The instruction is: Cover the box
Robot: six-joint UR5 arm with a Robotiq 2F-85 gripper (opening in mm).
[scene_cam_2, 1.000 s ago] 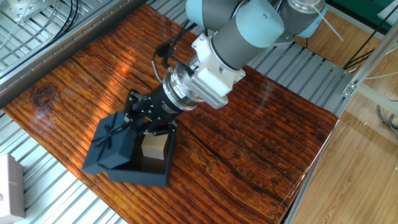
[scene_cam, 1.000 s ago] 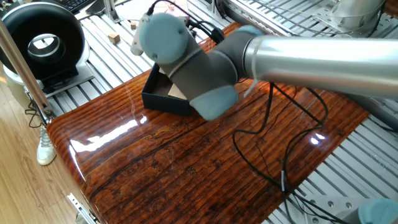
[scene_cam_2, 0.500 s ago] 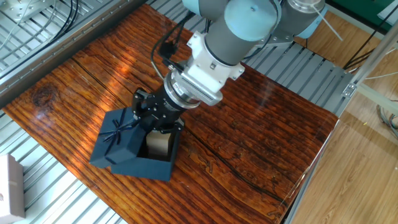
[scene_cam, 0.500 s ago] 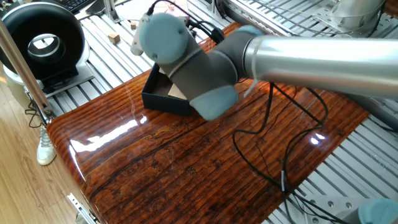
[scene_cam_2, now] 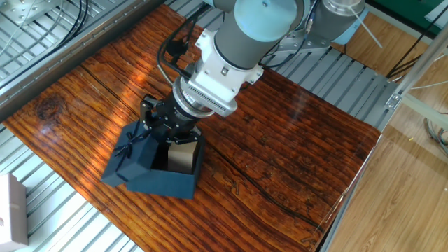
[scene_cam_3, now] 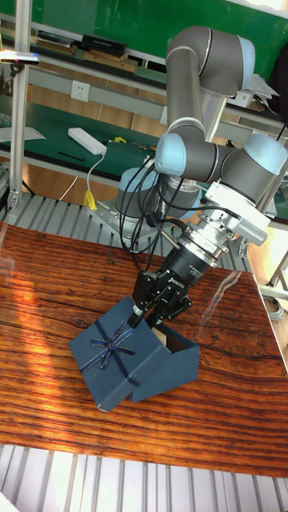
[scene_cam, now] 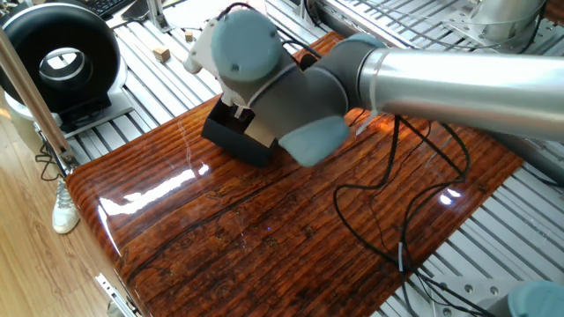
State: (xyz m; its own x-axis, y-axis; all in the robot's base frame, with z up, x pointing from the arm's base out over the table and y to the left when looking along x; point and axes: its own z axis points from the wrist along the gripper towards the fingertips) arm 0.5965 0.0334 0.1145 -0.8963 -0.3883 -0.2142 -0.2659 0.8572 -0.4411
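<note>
The navy box (scene_cam_2: 175,183) sits open on the wooden table, and a tan pad (scene_cam_2: 182,155) shows inside it. Its navy lid (scene_cam_2: 129,159) with a bow leans tilted against the box's left side, partly over the opening. My gripper (scene_cam_2: 155,127) reaches down at the lid's upper edge and looks shut on it. In the tall fixed view the lid (scene_cam_3: 116,352) overlaps the box (scene_cam_3: 174,364), and the gripper (scene_cam_3: 150,310) sits at the lid's top corner. In one fixed view the arm hides part of the box (scene_cam: 231,141).
A pale box (scene_cam_2: 10,210) stands off the table's near left corner. A black round device (scene_cam: 57,57) and a small wooden block (scene_cam: 160,53) lie beyond the table. Black cables (scene_cam: 388,202) hang over the tabletop. Metal slats surround the table (scene_cam_2: 280,175).
The wrist has turned. The lid has tipped further over the box, and the box has shifted slightly.
</note>
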